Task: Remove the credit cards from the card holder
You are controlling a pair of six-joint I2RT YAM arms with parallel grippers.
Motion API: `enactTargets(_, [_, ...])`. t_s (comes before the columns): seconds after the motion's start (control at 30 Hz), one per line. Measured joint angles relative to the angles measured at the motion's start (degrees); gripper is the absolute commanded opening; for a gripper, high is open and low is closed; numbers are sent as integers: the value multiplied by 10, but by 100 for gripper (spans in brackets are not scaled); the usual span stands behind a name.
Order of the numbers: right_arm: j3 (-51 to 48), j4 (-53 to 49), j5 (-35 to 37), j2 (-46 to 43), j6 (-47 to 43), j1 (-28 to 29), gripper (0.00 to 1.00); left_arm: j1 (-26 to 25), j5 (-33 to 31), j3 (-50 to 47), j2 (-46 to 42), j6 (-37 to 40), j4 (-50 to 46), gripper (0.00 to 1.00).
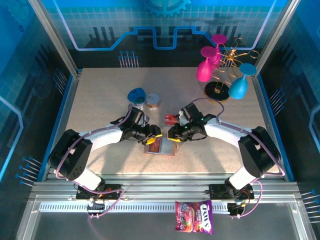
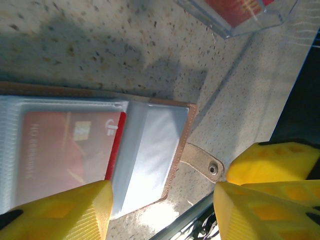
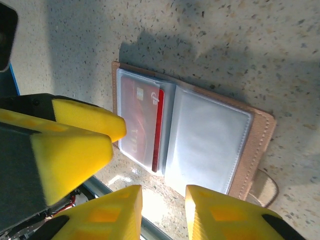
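The card holder point(image 1: 160, 146) lies open on the table between my two grippers, brown leather rim point(image 3: 261, 136) around pale clear sleeves. A red credit card point(image 3: 142, 125) sits inside its left sleeve point(image 2: 65, 150); the other sleeve looks blank. My left gripper point(image 2: 162, 210) hovers open over the holder's left end, nothing held. My right gripper point(image 3: 164, 212) is open a narrow gap above the holder's back right corner, with bare table between its fingers. The left gripper's yellow fingers point(image 3: 75, 150) overlap the holder's left end.
A clear plastic piece with a red card in it point(image 1: 171, 119) lies just behind the holder. A blue cup point(image 1: 136, 95) and small jar point(image 1: 153, 101) stand further back. A rack with pink and blue glasses point(image 1: 220, 70) is back right. A candy bag point(image 1: 194, 217) lies on the front ledge.
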Motion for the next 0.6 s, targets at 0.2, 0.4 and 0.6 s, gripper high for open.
enactTargets(0.2, [19, 12, -2, 39, 7, 24, 30, 16, 0, -23, -18, 4, -1, 50])
enactTargets(0.4, [31, 30, -5, 76, 18, 47, 30, 21, 0, -41, -26, 4, -1, 45])
enactTargets(0.6, [39, 44, -10, 104, 29, 60, 30, 27, 0, -59, -30, 7, -2, 33])
